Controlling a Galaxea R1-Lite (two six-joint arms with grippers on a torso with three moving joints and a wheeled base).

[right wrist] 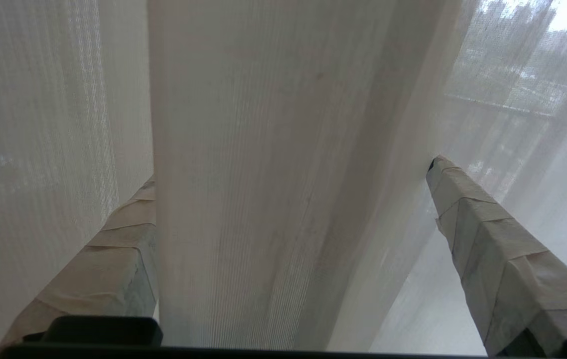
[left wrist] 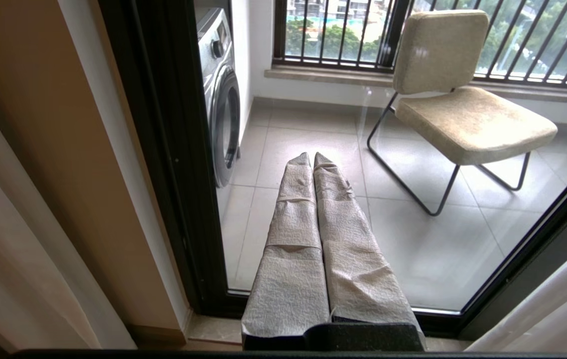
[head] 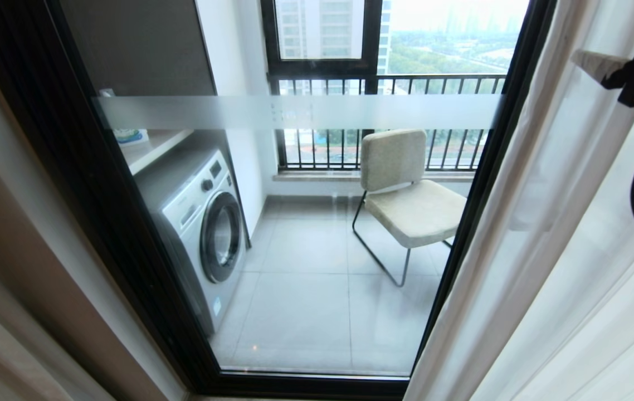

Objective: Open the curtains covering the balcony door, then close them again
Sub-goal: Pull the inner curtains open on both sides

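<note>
R gripper [right wrist: 293,199] raised, fingers wide (taped), L gripper [left wrist: 312,160] shut

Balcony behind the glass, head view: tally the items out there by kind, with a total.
Washing machine: 1
Chair: 1
Railing: 1
Total: 3

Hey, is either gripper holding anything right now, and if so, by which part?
Nothing is held. The right gripper is open with a fold of the sheer white curtain between its fingers; the left gripper is shut and empty.
</note>
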